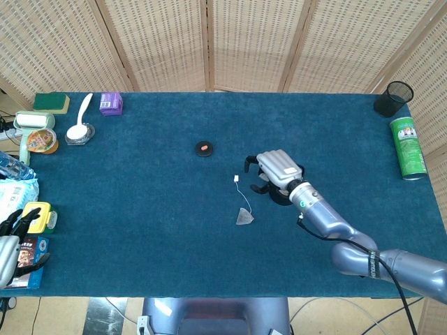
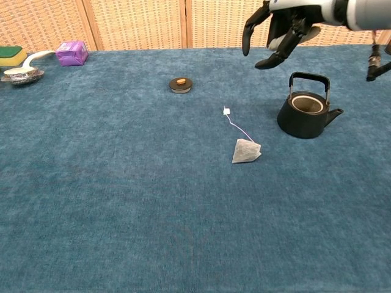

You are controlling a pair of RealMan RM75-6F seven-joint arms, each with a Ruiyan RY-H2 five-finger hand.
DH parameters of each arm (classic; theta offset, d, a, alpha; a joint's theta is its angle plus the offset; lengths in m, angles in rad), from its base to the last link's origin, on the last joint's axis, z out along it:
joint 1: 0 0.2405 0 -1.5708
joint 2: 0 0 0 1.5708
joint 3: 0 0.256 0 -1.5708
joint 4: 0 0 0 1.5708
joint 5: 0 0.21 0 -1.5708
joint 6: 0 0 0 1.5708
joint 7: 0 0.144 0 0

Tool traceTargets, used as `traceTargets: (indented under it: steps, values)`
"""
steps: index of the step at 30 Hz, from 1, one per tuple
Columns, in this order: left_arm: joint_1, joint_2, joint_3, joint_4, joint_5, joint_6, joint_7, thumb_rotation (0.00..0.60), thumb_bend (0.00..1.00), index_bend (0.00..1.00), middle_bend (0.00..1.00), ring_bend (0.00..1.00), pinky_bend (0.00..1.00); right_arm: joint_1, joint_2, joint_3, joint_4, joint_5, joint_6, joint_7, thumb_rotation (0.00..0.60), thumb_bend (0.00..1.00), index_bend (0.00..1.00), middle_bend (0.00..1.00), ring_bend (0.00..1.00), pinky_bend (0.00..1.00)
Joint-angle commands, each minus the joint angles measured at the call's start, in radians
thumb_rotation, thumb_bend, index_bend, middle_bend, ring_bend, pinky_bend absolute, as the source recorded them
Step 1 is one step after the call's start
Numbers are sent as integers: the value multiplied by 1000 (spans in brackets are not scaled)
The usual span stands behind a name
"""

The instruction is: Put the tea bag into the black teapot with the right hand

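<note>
Right hand (image 2: 278,33): empty, fingers spread, above bench near black teapot (image 2: 305,113).
Tea bag (image 2: 246,151): flat on bench (image 2: 122,201), left of pot, untouched.
Handling: light, soft, crushable; prob best pinch string (image 2: 238,128) or tag (image 2: 226,111).
Pot: lid off, mouth open.

Black teapot (image 1: 282,195) mostly hidden under right hand (image 1: 276,169) in head view; left hand (image 1: 10,241) cut by frame edge.

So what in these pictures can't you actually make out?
- Black teapot: in the head view the right hand covers most of it.
- Left hand: cut off by the head view's left edge; absent from the chest view.
- Green can label: too small to read.
</note>
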Motion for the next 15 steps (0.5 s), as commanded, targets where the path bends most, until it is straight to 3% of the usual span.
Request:
traceTargets:
  steps: [1, 15]
  values:
    - [2, 0, 0, 5, -3, 2, -6, 600, 277, 79, 191, 28, 117, 39, -45, -22, 41, 53, 8, -55, 600, 372, 414, 1000, 1000, 1000]
    - [4, -10, 3, 27, -6, -2, -28, 600, 276, 78, 190, 28, 117, 223, -117, -117, 86, 304, 13, -334, 600, 392, 417, 1000, 1000, 1000]
